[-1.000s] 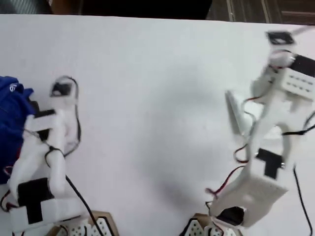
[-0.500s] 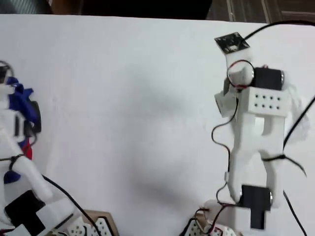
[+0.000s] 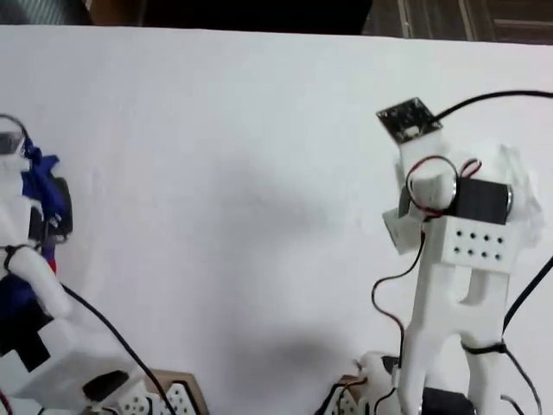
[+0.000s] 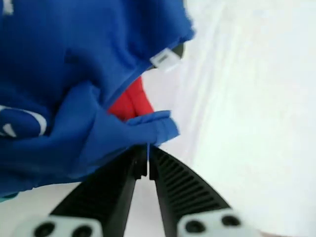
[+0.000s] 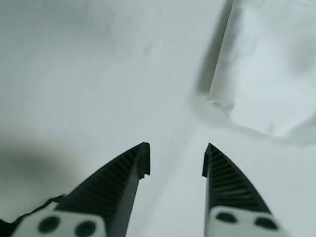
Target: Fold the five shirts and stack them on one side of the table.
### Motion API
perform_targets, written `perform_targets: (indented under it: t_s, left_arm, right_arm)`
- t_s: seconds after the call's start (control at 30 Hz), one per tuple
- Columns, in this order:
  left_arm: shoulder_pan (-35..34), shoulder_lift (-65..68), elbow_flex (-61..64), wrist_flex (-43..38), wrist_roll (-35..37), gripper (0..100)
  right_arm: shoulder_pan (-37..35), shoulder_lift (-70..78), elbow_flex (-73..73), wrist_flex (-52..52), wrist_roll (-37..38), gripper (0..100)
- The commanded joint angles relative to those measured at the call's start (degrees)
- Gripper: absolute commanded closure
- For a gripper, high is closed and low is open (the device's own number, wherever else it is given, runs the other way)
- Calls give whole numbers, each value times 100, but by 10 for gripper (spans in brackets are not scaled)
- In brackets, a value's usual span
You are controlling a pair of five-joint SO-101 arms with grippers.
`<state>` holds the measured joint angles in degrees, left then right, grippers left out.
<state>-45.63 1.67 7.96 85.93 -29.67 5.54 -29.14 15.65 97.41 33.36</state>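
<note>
At the left edge of the table (image 3: 242,173) the left end effector (image 4: 147,160) was closed to a slit, its tips pinching a fold of the blue shirt (image 4: 64,64); the blue cloth hung bunched and creased over the jaws, with its neck label turned outward; a red shirt (image 4: 129,101) showed in the gap beneath it, touching the blue one, though how it lay could not be told; from the high view this heap sat right against the left arm (image 3: 26,251) at the table's left edge; the wide middle of the table carried nothing but shadow; toward the right edge stood the right arm (image 3: 458,259), and the right end effector (image 5: 175,160) hung with its jaws spread and nothing between them, above bare table; just beyond its tips lay what seemed a white shirt (image 5: 261,74), pale and flat, near the right edge; judged from this, the task was early: four garments at least could be counted, no tidy stack was seen on either side, the blue one was crumpled rather than folded, and the folding and stacking of nearly everything remained to be done.
</note>
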Motion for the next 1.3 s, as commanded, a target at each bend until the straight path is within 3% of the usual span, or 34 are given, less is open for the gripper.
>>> perform_targets:
  t_s: [0.0, 0.1, 0.27, 0.4, 0.53, 0.67, 0.8, 1.03, 1.1, 1.17, 1.27]
  left_arm:
    - [624, -396, -1138, 976, 237, 975]
    - [1266, -677, -1824, 1609, 519, 974]
    - [1749, -1213, -1903, 1512, 651, 974]
    - [1310, -1081, -1815, 1459, 615, 959]
    - [598, -624, -1244, 1152, -18, 824]
    - [-202, -9, -831, 554, -202, 710]
    - [-527, 484, -840, 167, -211, 722]
    - [-527, 1011, -840, -167, -185, 727]
    - [-510, 1081, -840, -176, -202, 799]
    - [-510, 1090, -840, -167, -176, 968]
    - [-510, 1090, -840, -141, -211, 964]
  right_arm:
    - [48, -330, 237, -136, 70, 811]
    - [48, -347, 484, -321, 62, 811]
    - [66, -365, 738, -382, 44, 811]
    - [75, -365, 756, -374, 70, 811]
    - [75, -374, 756, -374, 70, 811]
    - [57, -374, 756, -374, 70, 811]
    - [40, -374, 730, -374, 70, 811]
    - [66, -374, 730, -365, 70, 811]
    - [75, -374, 738, -347, 70, 811]
    - [75, -374, 756, -347, 70, 811]
    - [75, -374, 756, -347, 70, 811]
